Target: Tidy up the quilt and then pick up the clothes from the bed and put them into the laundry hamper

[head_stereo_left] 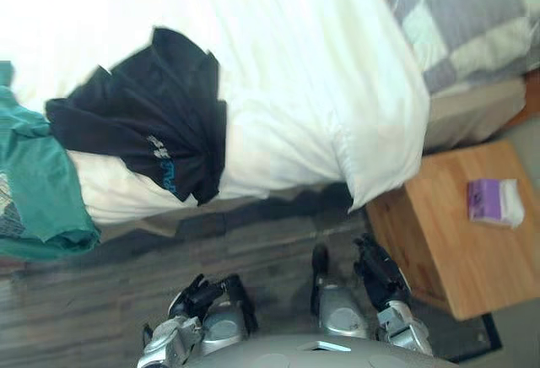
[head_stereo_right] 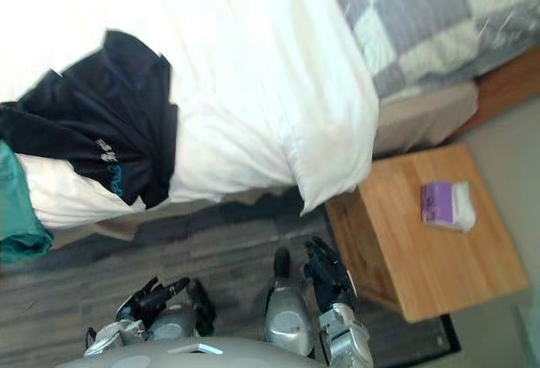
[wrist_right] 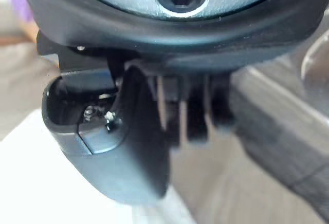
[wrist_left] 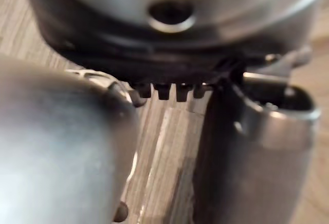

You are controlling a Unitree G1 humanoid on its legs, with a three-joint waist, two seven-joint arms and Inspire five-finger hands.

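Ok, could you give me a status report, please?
Left hand open, right hand closed, both empty, hanging low. Dark shirt on white quilt, teal garment left of it. Nightstand off right, not in the way.

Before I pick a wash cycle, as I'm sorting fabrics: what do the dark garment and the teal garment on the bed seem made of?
Dark navy garment: probably thin, matte knit fabric, cotton or synthetic; it drapes in soft folds over the white quilt. Teal garment: likely similar matte jersey, softly creased; weave too small to tell.
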